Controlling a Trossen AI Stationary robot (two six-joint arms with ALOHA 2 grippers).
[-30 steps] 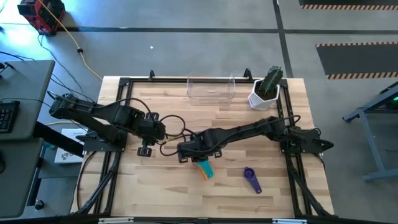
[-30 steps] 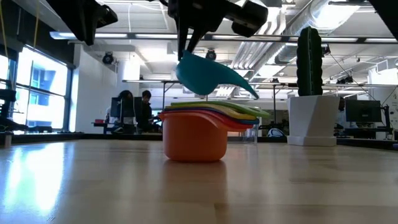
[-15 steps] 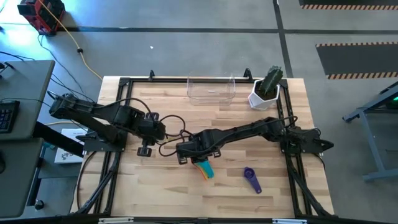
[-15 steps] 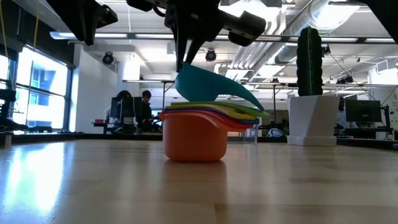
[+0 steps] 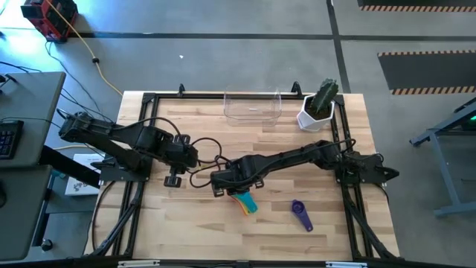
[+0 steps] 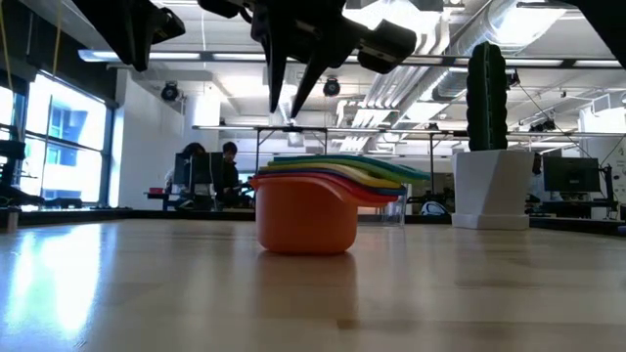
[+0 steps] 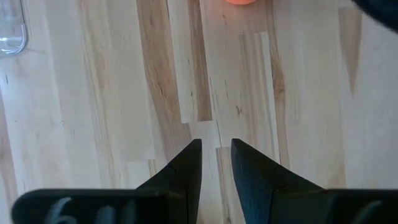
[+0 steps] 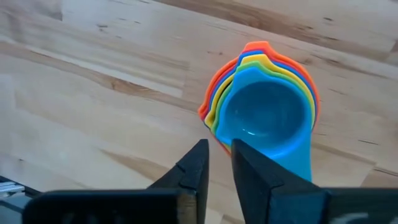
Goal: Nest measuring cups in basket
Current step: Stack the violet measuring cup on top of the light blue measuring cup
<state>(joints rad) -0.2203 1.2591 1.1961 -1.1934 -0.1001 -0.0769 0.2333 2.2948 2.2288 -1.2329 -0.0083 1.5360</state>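
Having just let go, the right hand [image 6: 293, 93] hovers slightly parted above the teal cup [image 8: 267, 118], now nested in the stack [image 6: 318, 200]; purple cup [image 5: 299, 211] and basket [image 5: 253, 108] remain.

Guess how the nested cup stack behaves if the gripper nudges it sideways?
Probably slides as one piece: the nested cup stack sits flat on its wide orange base on smooth table wood. Likely light, being thin plastic. The fanned handles overhang one side, so a push there may spin it rather than tip it. The teal cup on top could shift first.
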